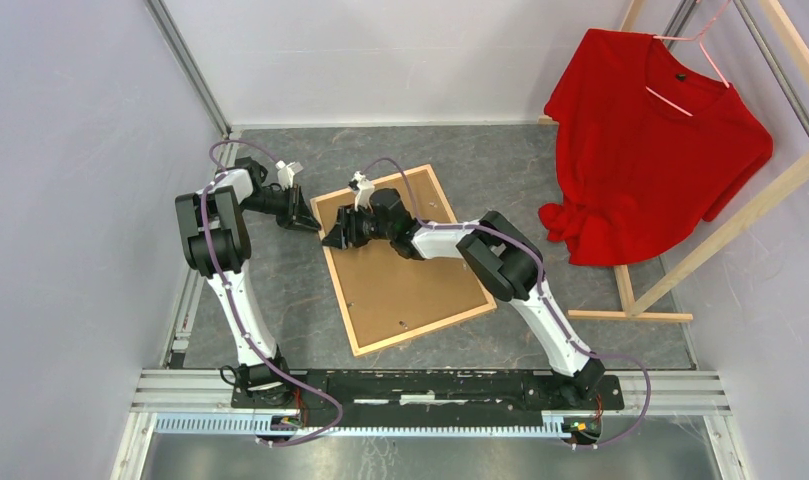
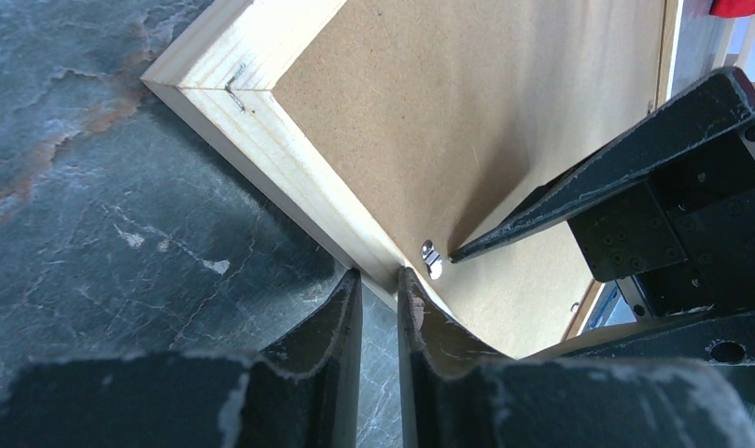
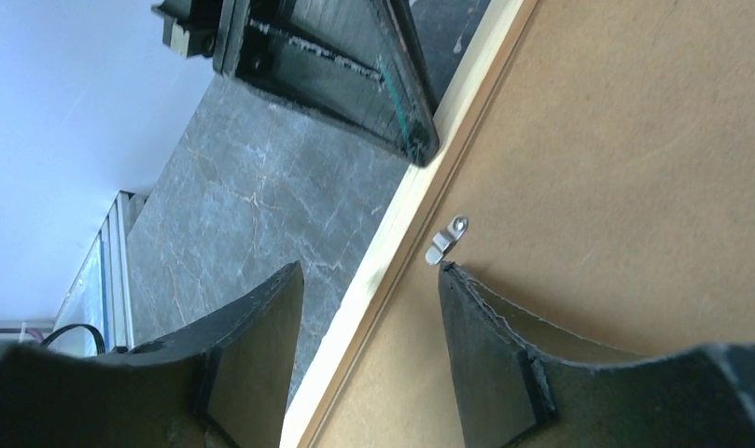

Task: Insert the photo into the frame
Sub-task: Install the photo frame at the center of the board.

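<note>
The frame [image 1: 400, 285] lies back-up on the grey table, its brown fibreboard back [image 2: 401, 112] showing inside light wooden rails [image 3: 406, 219]. The photo is not in view. My left gripper [image 1: 305, 218] is at the frame's left rail near the far corner. Its jaws stand almost together [image 2: 380, 278] with the rail's outer edge pinched between them. My right gripper [image 1: 336, 238] is open [image 3: 369, 269] and straddles the same rail a little nearer. Its inner fingertip [image 3: 445, 273] rests on the back beside a small metal clip [image 3: 446, 239].
A red T-shirt [image 1: 650, 140] hangs on a wooden-beam rack [image 1: 740, 225] at the far right. White walls close in the left and far sides. An aluminium rail [image 1: 430, 385] carries both arm bases at the near edge.
</note>
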Tool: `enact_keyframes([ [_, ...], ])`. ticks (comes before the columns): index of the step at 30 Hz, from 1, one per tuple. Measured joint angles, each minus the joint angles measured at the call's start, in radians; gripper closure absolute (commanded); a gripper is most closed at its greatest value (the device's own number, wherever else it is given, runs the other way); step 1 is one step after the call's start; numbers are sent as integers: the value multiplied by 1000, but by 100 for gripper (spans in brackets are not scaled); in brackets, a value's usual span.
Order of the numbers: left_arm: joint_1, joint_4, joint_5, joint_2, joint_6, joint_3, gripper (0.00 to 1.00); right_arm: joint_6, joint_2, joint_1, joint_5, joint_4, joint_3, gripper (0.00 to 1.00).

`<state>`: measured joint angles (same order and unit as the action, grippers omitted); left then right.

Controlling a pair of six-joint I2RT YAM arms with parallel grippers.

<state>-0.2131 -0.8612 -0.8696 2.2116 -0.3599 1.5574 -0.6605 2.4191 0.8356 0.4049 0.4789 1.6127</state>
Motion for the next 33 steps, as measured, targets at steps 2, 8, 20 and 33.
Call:
enact_keyframes([
  [2, 0, 0, 0, 0, 0, 0, 83, 0, -16, 4, -5, 5, -27, 38],
  [8, 0, 0, 0, 0, 0, 0, 83, -5, -25, 9, -14, 5, -37, 38],
  [20, 0, 0, 0, 0, 0, -1, 84, -36, 15, 9, -17, -22, 34, 39],
  [33, 0, 0, 0, 0, 0, -1, 86, -76, 38, 9, -22, -25, 66, 40],
])
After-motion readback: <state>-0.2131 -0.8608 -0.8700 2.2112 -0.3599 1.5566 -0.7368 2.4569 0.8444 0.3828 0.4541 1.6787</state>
